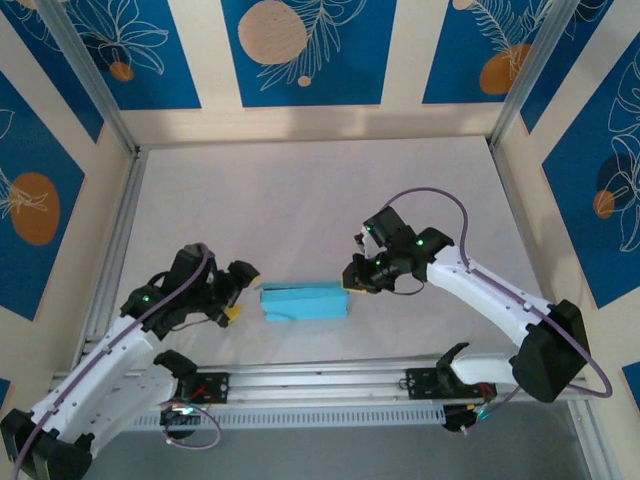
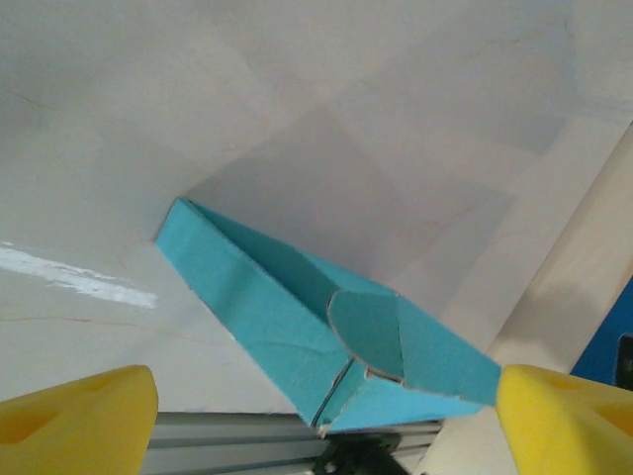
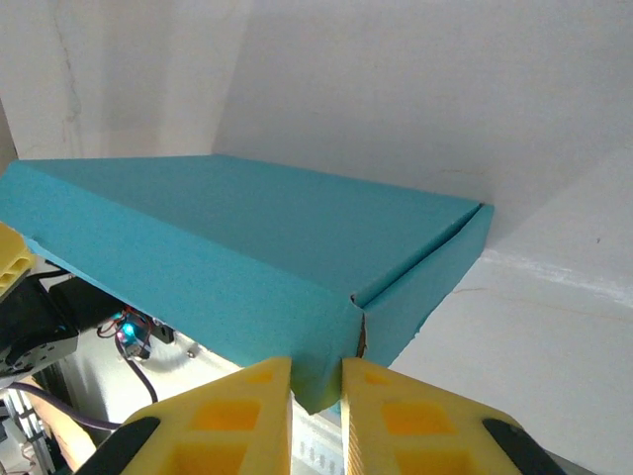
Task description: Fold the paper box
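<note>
- Tabletop [image 1: 300, 200], pale and matt, is spread beneath both arms.
- It is enclosed on three sides by cream walls [image 1: 400, 60] set with blue panels, on which orange discs and white leaf outlines are printed.
- Metal posts [image 1: 88, 75] are stood at the two far corners, and a slotted rail [image 1: 320, 382] is run along the near edge.
- The box [image 1: 303, 301] is held up off the table just beyond the middle of the rail, its long side running left to right. It is light blue all over and folded into a shallow rectangle.
- At its left end the box is shown not fully closed. A rounded tab is bent inward there and a slit is left at the corner of the end wall.
- At its right end the top is seen smooth, with a thin seam where the end wall is met.
- The left gripper [image 1: 242, 296] is held just left of the box with its jaws spread wide and nothing gripped.
- The open box end is framed between the yellow fingers [image 2: 79, 426]. Whether its corner is touched by the other finger cannot be told.
- The right gripper [image 1: 349, 284] is set against the right end of the box. Its jaws are drawn almost together and the lower corner of the end wall is pinched between them.
</note>
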